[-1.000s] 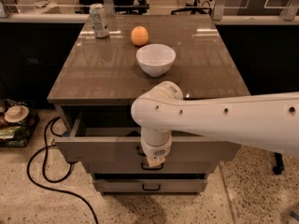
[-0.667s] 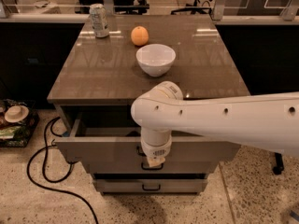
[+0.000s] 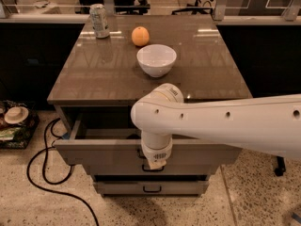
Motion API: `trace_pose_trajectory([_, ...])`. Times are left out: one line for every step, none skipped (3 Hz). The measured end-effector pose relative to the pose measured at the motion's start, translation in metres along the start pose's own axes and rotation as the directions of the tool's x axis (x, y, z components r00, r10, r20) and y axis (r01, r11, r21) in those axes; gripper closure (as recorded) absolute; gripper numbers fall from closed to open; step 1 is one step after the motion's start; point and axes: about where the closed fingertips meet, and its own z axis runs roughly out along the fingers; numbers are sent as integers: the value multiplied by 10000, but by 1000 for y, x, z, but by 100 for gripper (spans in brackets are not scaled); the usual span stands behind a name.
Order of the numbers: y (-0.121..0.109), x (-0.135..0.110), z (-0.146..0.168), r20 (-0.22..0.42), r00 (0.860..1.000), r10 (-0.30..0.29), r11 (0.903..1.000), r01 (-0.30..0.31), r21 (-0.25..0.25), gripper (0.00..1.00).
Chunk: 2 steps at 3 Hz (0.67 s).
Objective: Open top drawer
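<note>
Arm and top drawer moved slightly outward since the earlier frames; tabletop items sit as they did.

Gripper (image 3: 155, 163): low centre of frame, pointing straight down against the front of the top drawer (image 3: 94, 152), right at its black bar handle (image 3: 151, 169). Only a short piece of the handle shows left of the gripper. The claw is together; cannot tell whether it is clamped on the bar.

Arm (image 3: 225, 121): white, enters from the right edge, runs nearly level leftward across the drawer opening, then bends at a rounded joint and drops vertically to the gripper. Small dark dots run along the arm's side.

Top drawer: under the table edge, centre-lower frame, pulled partway out. A strip of dark interior shows behind its front on the left side; the arm covers the right side.

Lower drawer (image 3: 117, 187): beneath, shut, with its own small black handle.

Writing: none readable. The drink can (image 3: 99, 20) at the upper left of the brown tabletop (image 3: 94, 79) has a pale label, too blurred to read.

Other tabletop items: orange (image 3: 140, 36) just right of the can; white bowl (image 3: 156, 59) near centre, close to the orange, apart from it.

Edges and room: the drawer front stands out past the table's front edge. Speckled floor (image 3: 37, 206) lies open in front. A black cable (image 3: 42, 173) loops on the floor lower left, near the drawer's left corner. A bin of clutter (image 3: 14, 124) sits at the left edge.
</note>
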Motion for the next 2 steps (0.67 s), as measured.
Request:
trace_pose_trajectory([0,0,0,-1,10000,0,10000,0,2,100])
trace_pose_trajectory([5,-2,-2,-117,9999,-6,9999,8,154,100])
